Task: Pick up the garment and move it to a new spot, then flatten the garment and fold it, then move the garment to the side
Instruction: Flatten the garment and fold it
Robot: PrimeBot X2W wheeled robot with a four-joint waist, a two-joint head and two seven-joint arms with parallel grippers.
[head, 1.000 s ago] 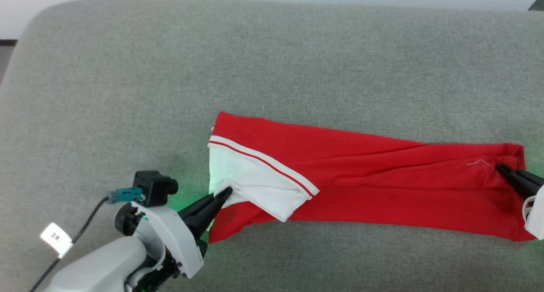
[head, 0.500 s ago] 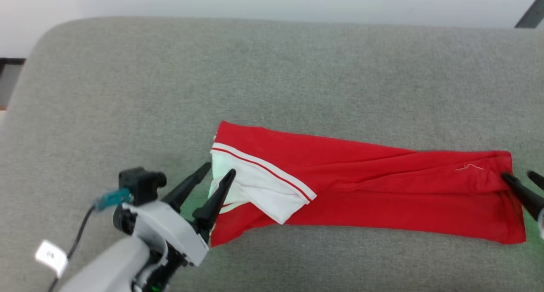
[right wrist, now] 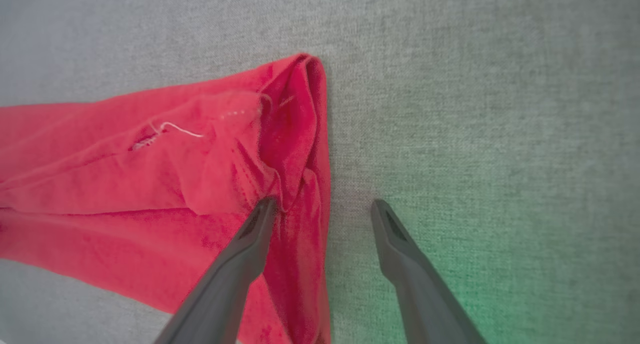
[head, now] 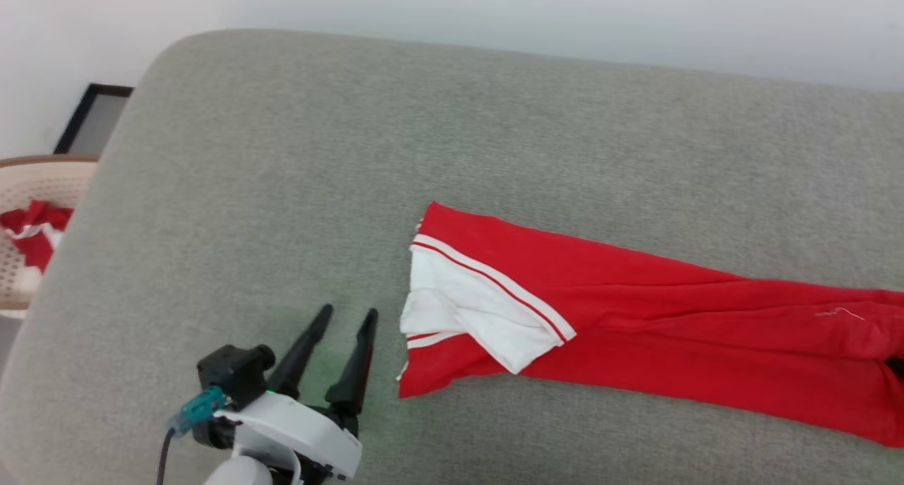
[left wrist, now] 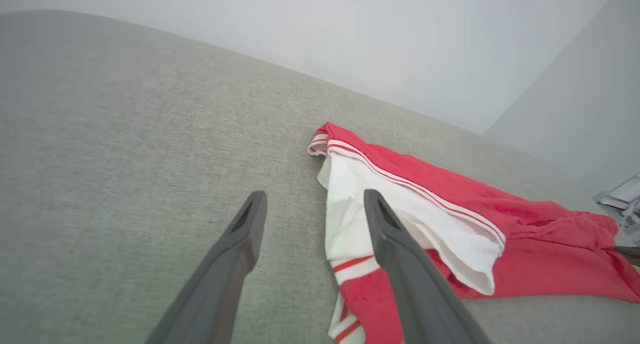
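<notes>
The garment (head: 635, 322), a red T-shirt with a white sleeve and striped trim, lies folded into a long strip on the grey cushion (head: 282, 188). Its sleeve end points left. My left gripper (head: 348, 313) stands open just left of that sleeve end, apart from the cloth, with nothing between its fingers. In the left wrist view the left gripper (left wrist: 315, 196) straddles bare cushion beside the garment's (left wrist: 435, 204) white sleeve. In the right wrist view my right gripper (right wrist: 324, 204) is open at the red hem end of the garment (right wrist: 150, 174), one finger over the cloth and the other over the cushion.
The cushion's rounded left edge drops off towards a pale woven basket (head: 42, 181) holding red and white clothing (head: 28, 234). A dark-framed panel (head: 92, 118) leans by the white wall. Bare cushion stretches behind and to the left of the garment.
Both grippers opened and let go of the garment, which now lies flat. The left gripper drew back off the sleeve. The camera turned left, bringing the basket into view.
</notes>
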